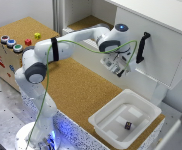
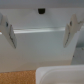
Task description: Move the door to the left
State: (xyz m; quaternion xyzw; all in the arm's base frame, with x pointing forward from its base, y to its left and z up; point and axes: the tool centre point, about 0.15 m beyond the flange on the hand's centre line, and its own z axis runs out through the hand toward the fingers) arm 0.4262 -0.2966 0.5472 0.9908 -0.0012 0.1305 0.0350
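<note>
The door (image 1: pixel 158 55) is a large white panel on the front of the cabinet at the exterior view's right, with a short black bar handle (image 1: pixel 142 47). My gripper (image 1: pixel 121 69) hangs just in front of the door's lower part, to the left of and below the handle, not touching it. In the wrist view the gripper (image 2: pixel 40 32) is open, its two fingers (image 2: pixel 7 31) spread wide with a bright edge and the white panel below it behind them. A small dark spot (image 2: pixel 41 10) shows on the door; I cannot tell if it is the handle.
A white plastic tub (image 1: pixel 125 117) with a small dark object (image 1: pixel 127 125) stands on the cork table (image 1: pixel 76 90) below the gripper; its rim (image 2: pixel 60 75) shows in the wrist view. A cork box with coloured buttons (image 1: pixel 13 42) stands at the left.
</note>
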